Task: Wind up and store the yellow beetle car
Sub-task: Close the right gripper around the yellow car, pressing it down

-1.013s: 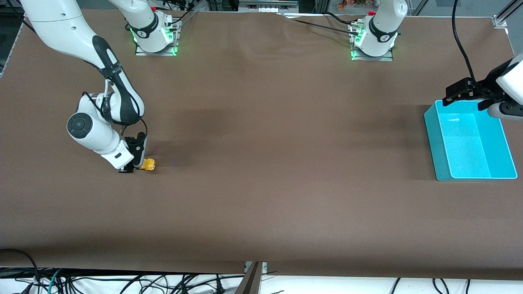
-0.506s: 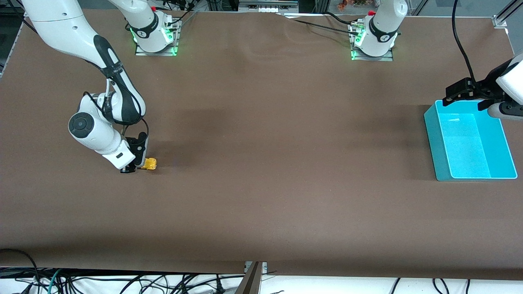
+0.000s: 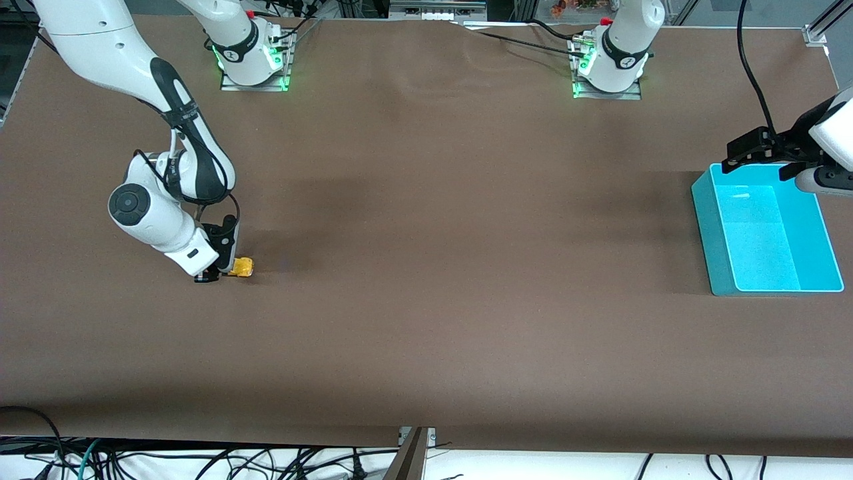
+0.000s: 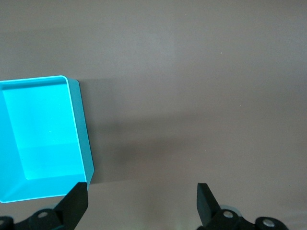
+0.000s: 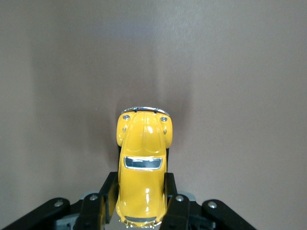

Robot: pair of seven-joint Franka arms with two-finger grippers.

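The yellow beetle car [image 3: 243,267] rests on the brown table toward the right arm's end. My right gripper [image 3: 223,272] is shut on it low over the table. In the right wrist view the black fingers [image 5: 108,191] press both sides of the yellow beetle car [image 5: 143,158], and its silvery bumper points away from the right gripper [image 5: 140,194]. My left gripper [image 3: 733,159] waits open over the teal bin's corner farthest from the front camera. In the left wrist view the left gripper [image 4: 141,194] has only bare table between its fingers.
The teal bin [image 3: 710,227] stands at the left arm's end of the table, nothing inside; its wall [image 4: 84,134] shows in the left wrist view. Brown table stretches between the car and the bin. Both arm bases stand along the edge farthest from the front camera.
The right gripper's fingers have closed tight on the car. The right arm shifted slightly with the car and came back. The left arm has not moved.
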